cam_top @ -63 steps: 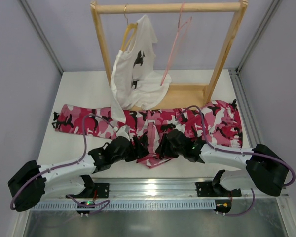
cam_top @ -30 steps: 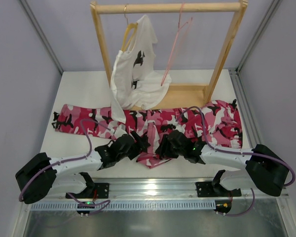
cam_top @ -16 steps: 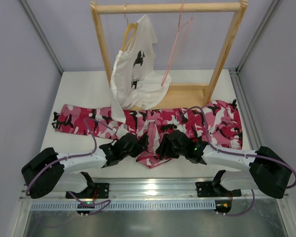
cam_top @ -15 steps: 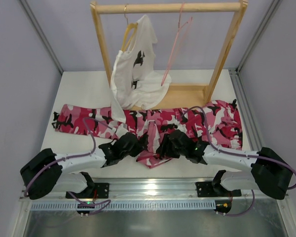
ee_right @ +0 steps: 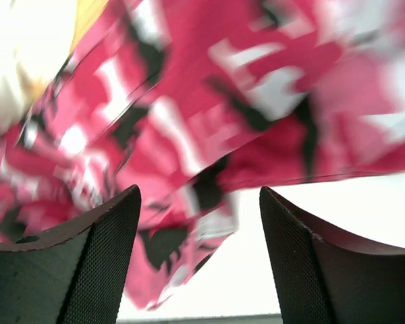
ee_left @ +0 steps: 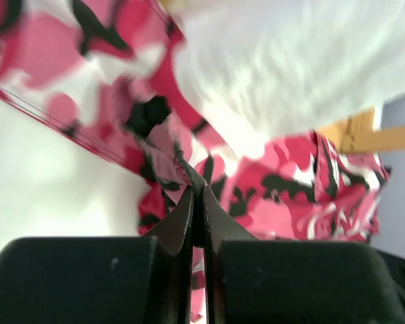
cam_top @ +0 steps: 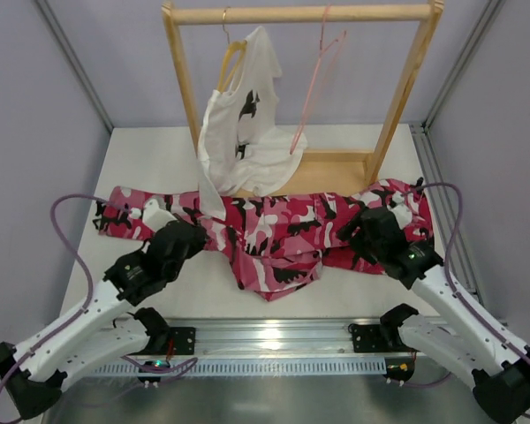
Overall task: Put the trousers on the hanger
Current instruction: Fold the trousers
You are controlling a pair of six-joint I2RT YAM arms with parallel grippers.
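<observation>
Overhead view: the trousers (cam_top: pixel 274 234) lie spread across the worktop (cam_top: pixel 159 159) in front of the wooden rack (cam_top: pixel 300 14), with no part of them raised to the rail. The hanger (cam_top: pixel 311 84) hangs by its hook from that rail, bare and well apart from the cloth. A white T-shirt (cam_top: pixel 243 132) hangs beside it, its hem draping onto the trousers. The left gripper (cam_top: pixel 187 234) sits over the left leg, the right gripper (cam_top: pixel 362 231) over the waist end.

Left wrist view: the jaws are together. A thin ridge of camouflage cloth runs up from their tips, so they appear to be clamped on a fold of the trousers.

Right wrist view: the jaws stand apart with nothing between them; the cloth lies below.

Assessment: the task is at its start. One pinch is made. Lifting, draping over the hanger's bar and release all remain to be done.
</observation>
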